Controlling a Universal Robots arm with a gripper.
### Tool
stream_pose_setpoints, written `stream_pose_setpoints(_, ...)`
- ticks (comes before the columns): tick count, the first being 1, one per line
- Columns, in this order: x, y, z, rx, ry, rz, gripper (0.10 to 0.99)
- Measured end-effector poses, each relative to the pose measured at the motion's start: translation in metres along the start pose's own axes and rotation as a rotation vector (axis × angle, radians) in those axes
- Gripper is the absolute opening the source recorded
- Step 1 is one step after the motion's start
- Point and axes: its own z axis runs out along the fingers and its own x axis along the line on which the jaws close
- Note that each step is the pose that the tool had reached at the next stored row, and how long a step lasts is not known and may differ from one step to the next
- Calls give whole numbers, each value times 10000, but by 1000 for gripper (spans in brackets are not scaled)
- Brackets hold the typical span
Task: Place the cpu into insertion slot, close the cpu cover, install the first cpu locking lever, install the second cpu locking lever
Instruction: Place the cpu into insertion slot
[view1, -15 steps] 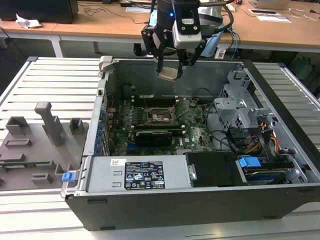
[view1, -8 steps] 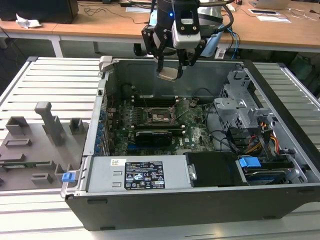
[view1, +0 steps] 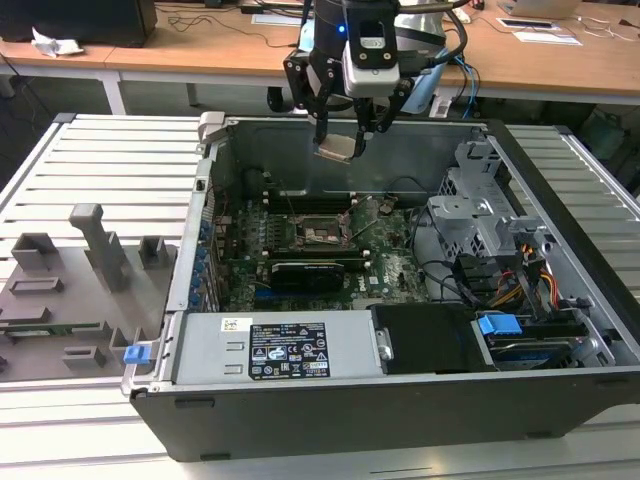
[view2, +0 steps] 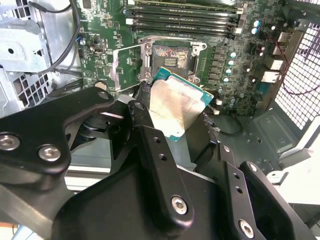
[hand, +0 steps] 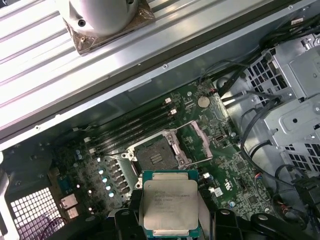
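Note:
My gripper (view1: 342, 140) hangs above the back of the open computer case, shut on the cpu (view1: 335, 149), a flat square chip with a pale metal face. In the second wrist view the cpu (view2: 177, 107) (hand: 170, 202) sits tilted between the black fingers (view2: 145, 120), apart from the board below. The insertion slot (view1: 325, 233) (view2: 171, 57) (hand: 156, 157) lies open and dark on the green motherboard (view1: 390, 270), lower than the chip and nearer the front of the case. The cpu cover (view2: 120, 62) (hand: 199, 140) stands swung open beside the slot.
Memory sticks (view2: 185, 20) run along one side of the slot. A black card (view1: 305, 270), the labelled grey power supply (view1: 285, 350), a metal drive cage (view1: 480, 215) and loose cables (hand: 250, 130) crowd the case. A grey fixture plate (view1: 70, 290) lies at the exterior view's left.

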Motion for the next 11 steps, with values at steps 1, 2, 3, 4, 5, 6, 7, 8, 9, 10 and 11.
stream_pose_setpoints(1, 0, 0, 0, 0, -2, 22, 525)
stream_pose_setpoints(2, 0, 0, 0, -1, -4, 44, 525)
stream_pose_setpoints(3, 0, 0, 0, -1, -6, 65, 525)
stream_pose_setpoints(4, 0, 0, 0, -2, -10, 104, 525)
stream_pose_setpoints(5, 0, 0, 0, -2, -14, 152, 525)
stream_pose_setpoints(6, 0, 0, 0, -3, -22, 240, 525)
stream_pose_setpoints(7, 0, -1, 2, -3, -38, 405, 525)
stream_pose_setpoints(8, 0, 0, 4, -4, -56, 584, 525)
stream_pose_setpoints(9, 0, -1, 5, -6, -70, 733, 525)
stream_pose_setpoints(10, 0, -1, 5, -7, -83, 877, 525)
stream_pose_setpoints(11, 0, -1, 5, -11, -95, 1019, 525)
